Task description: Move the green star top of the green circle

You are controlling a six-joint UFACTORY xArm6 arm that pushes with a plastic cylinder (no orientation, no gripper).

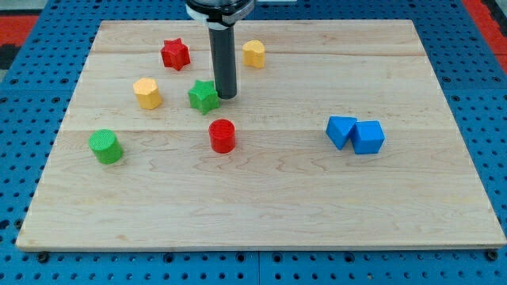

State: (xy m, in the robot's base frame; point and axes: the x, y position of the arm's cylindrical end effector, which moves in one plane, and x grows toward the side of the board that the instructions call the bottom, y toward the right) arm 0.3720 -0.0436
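Observation:
The green star lies on the wooden board, left of centre in the upper half. My tip stands right beside it, touching or nearly touching its right side. The green circle is a short cylinder near the board's left edge, lower and well to the left of the star.
A red star and a yellow heart lie near the view's top. A yellow hexagon sits left of the green star. A red cylinder lies just below the star. Two blue blocks touch at the right.

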